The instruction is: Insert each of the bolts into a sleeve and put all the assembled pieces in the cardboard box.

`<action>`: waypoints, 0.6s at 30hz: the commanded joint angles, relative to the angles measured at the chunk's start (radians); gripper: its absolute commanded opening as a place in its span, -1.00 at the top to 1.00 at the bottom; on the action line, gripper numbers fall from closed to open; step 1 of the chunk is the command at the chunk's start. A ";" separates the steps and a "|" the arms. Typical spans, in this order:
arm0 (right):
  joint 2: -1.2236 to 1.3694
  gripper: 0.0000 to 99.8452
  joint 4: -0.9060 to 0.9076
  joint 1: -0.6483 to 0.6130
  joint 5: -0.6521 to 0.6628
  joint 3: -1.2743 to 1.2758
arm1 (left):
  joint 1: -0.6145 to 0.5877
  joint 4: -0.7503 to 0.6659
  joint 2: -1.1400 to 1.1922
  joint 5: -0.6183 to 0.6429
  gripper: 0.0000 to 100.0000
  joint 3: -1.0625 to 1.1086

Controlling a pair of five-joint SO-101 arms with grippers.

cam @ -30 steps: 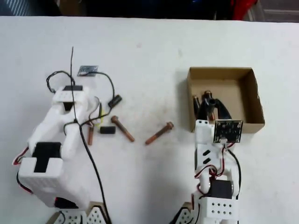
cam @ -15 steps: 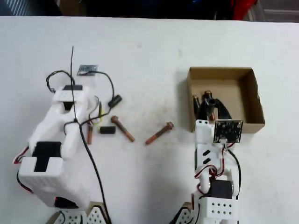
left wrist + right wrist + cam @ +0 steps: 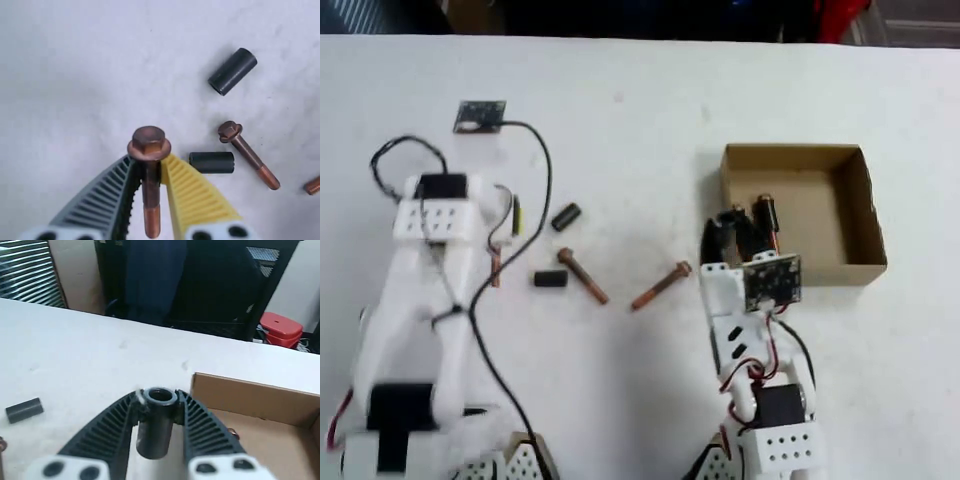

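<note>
Bolt [image 3: 149, 170] nearest, pinched along its shank by the closed left jaws, hexagonal head just past the tips. Solid metal by the look: stiff, dense for its size, smooth enough to swivel, so best gripped mid-shank. Likewise the dark sleeve [image 3: 156, 422], clamped in the right jaws, bore facing outward, just beside the cardboard box [image 3: 260, 397]. Farther across the worktop [image 3: 640, 110]: near sleeve [image 3: 550, 279], loose bolt [image 3: 582, 276], second loose bolt [image 3: 660, 285], far sleeve [image 3: 566, 216], all lying separate.
</note>
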 commanded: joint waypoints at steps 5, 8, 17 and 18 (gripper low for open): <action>-0.016 0.97 -0.004 -0.142 -0.006 0.008 | 0.007 0.017 -0.383 -0.133 0.92 0.120; -0.016 0.97 -0.005 -0.188 -0.006 0.008 | 0.012 0.018 -0.475 -0.121 0.92 0.153; -0.016 0.97 -0.007 -0.349 -0.005 0.005 | 0.015 0.017 -0.736 -0.080 0.92 0.273; -0.016 0.97 -0.007 -0.364 -0.005 0.005 | 0.015 0.017 -0.771 -0.080 0.92 0.281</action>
